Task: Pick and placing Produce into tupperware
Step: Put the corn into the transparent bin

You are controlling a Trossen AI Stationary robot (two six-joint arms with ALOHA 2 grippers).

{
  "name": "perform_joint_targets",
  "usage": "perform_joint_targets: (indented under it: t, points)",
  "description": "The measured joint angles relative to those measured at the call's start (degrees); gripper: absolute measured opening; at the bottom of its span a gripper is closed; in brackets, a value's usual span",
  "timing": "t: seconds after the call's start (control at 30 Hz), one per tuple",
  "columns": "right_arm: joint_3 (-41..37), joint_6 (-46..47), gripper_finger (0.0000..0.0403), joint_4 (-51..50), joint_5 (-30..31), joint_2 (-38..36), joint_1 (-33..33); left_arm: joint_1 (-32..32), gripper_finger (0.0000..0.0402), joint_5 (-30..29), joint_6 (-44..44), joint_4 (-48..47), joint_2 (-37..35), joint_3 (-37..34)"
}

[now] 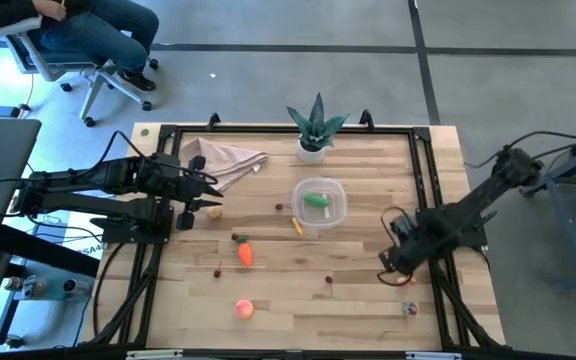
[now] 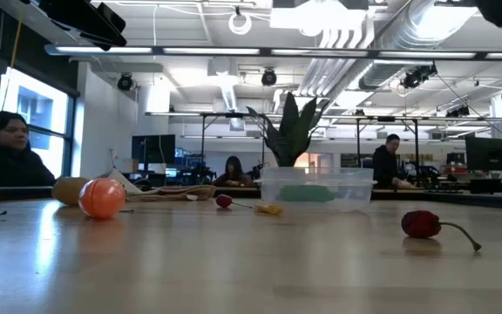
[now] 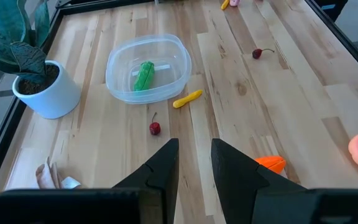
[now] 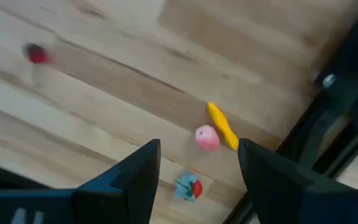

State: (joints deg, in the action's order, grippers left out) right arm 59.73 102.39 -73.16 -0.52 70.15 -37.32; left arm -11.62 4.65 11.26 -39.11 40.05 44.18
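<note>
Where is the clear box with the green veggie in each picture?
High view: tupperware, table middle, near the potted plant.
Low view: tupperware, centre, before the plant.
Left wrist view: tupperware, beside the plant.
Right wrist view: not shown.

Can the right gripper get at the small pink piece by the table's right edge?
Probably yes: the right gripper hangs open just above the small pink piece, with only a yellow strip touching it.
</note>
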Motion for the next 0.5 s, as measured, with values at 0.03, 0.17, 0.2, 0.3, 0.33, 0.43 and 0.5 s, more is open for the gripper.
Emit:
perform_joint_targets:
  t: [0.03, 0.17, 0.2, 0.3, 0.33, 0.43, 0.5]
  points:
    - [-2.02, 1.26, 0.0208, 2.41, -0.16, 0.01, -0.66, 0.0, 0.0083, 0.02, 0.0, 0.0, 0.0, 0.0]
    - [-9.82, 5.33, 0.0208, 11.85, -0.7, 0.04, -1.85, 0.02, 0.0083, 0.01, -0.01, 0.0, 0.0, 0.0]
    - [-11.67, 5.89, 0.0208, 14.03, -1.77, 0.04, -1.93, 0.0, 0.0083, -0.01, 0.01, -0.02, 0.0, 0.0]
    - [-16.73, 6.26, 0.0208, 20.03, -5.27, 0.04, -2.05, 0.0, 0.0083, 0.02, 0.01, 0.0, 0.0, 0.0]
    - [-17.96, 6.25, 0.0208, 21.66, -5.98, 0.04, -2.15, 0.0, 0.0083, -0.01, -0.01, -0.01, 0.0, 0.0]
    - [-20.8, 6.28, 0.0208, 25.54, -6.59, 0.1, -2.4, 0.02, 0.0083, 0.01, 0.0, 0.0, 0.0, 0.0]
    - [-21.54, 6.76, 0.0208, 25.68, -6.58, 0.3, -2.66, 0.0, 0.0083, 0.02, 0.0, 0.0, 0.0, 0.0]
